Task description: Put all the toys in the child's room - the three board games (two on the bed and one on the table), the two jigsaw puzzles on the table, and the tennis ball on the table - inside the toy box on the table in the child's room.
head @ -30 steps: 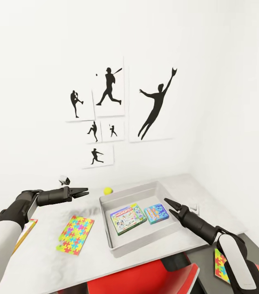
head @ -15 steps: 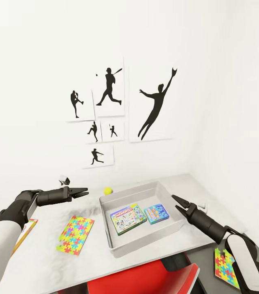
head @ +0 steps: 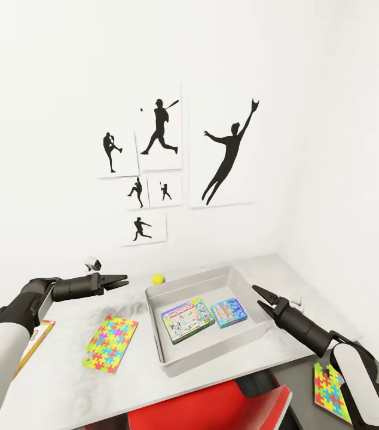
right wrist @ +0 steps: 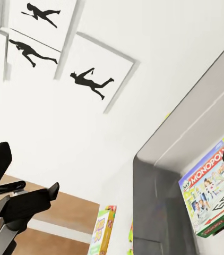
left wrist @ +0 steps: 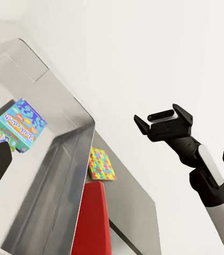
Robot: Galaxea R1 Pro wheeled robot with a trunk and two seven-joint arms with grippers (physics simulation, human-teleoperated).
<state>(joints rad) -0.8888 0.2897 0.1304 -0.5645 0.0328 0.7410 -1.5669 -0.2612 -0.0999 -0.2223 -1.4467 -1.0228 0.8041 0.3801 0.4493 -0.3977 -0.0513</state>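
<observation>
The translucent grey toy box [head: 155, 325] sits on the light-grey table [head: 70, 370]. Inside it lie the large pale-green board game [head: 188, 319] and the small blue board game [head: 229, 312]. The tennis ball [head: 158, 279] rests just behind the box's far left corner. One jigsaw puzzle [head: 110, 343] lies flat to the left of the box. A second jigsaw puzzle [head: 327, 391] lies lower down at the right. A third board game [head: 36, 339] peeks out under my left arm. My left gripper [head: 121, 279] hovers open left of the ball. My right gripper [head: 256, 295] hangs open over the box's right rim.
A red chair [head: 213, 406] stands at the table's front edge. The dark side desk [head: 306, 412] is at the lower right. A small white camera-like object [head: 94, 263] sits on my left wrist. Black sports silhouettes [head: 159, 161] hang above.
My right gripper has pulled back to the right, from over the blue board game to the box's right rim. The left gripper has barely moved.
</observation>
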